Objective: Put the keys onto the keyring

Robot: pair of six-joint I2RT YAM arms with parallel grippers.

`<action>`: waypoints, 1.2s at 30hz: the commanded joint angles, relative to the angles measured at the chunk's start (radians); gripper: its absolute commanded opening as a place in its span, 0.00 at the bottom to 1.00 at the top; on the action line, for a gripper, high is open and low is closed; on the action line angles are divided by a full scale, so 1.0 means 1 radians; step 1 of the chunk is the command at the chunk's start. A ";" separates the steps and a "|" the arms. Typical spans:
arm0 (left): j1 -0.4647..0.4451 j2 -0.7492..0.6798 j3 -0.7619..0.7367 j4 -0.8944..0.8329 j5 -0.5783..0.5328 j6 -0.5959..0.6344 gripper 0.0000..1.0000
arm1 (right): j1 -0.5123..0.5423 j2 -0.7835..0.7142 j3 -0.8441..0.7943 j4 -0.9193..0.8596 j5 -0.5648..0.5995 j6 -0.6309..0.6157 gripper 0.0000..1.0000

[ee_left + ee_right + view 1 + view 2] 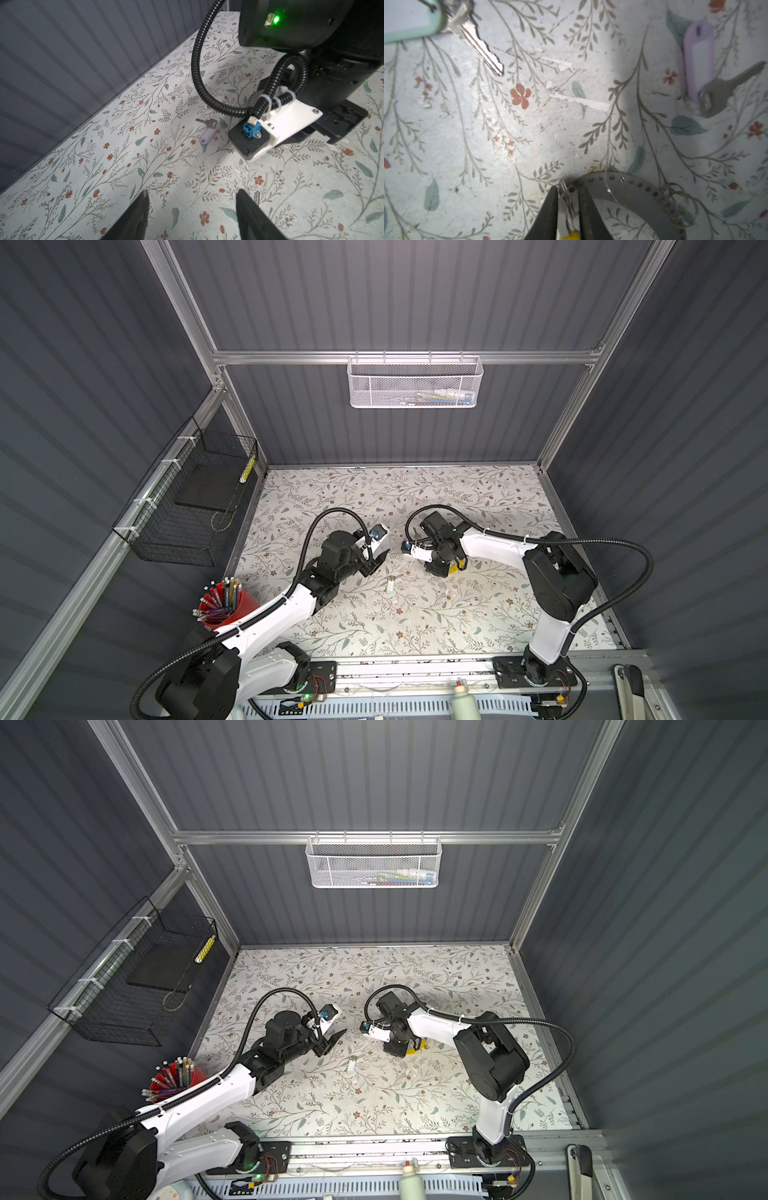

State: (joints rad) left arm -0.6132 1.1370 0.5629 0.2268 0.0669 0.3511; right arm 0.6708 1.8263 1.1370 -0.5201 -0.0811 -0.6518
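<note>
No readable text anywhere I'm looking. The lilac-tagged key (724, 90) and the mint-tagged key (477, 45) are both showing plain white label inserts.

The keyring (633, 191) is lying flat on the table (415, 489) as a grey punched band, directly under the right gripper (568, 187). Its yellow end is sitting between the fingers along with a small wire ring (566, 193). Those fingers are standing a narrow gap apart, and I'm not able to tell whether they're pinching anything. More wire rings are sitting on the band further along. In both top views only the yellow bit is peeking out beside the gripper.

The left gripper (193, 191) is hanging over the table with its fingers spread wide, holding nothing. It's pointing toward the lilac-tagged key, which is lying loose between the two grippers. The mint-tagged key is lying well apart from the band, past the right fingertips. Neither key is touching the keyring.

Room: I'm seeing bare table running to the back wall (395, 427) and along the front edge. The pencil cup (226, 605) is sitting at the left front corner, well clear. The grippers are facing each other mid-table, near but not touching.
</note>
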 commanded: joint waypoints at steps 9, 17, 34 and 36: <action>0.006 0.026 -0.005 0.029 0.032 -0.010 0.67 | -0.041 -0.038 -0.010 -0.063 -0.083 -0.102 0.22; 0.006 0.050 -0.001 0.039 0.054 -0.018 0.66 | -0.047 -0.027 -0.005 -0.084 -0.108 -0.114 0.18; 0.006 0.031 0.006 0.031 0.231 0.049 0.54 | -0.053 -0.146 -0.016 -0.048 -0.127 -0.105 0.00; 0.006 0.020 0.007 0.026 0.285 0.062 0.53 | -0.060 -0.201 -0.030 -0.025 -0.153 -0.095 0.00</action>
State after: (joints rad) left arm -0.6132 1.1801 0.5629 0.2481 0.2382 0.3721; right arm 0.6216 1.6928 1.1244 -0.5640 -0.1879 -0.7601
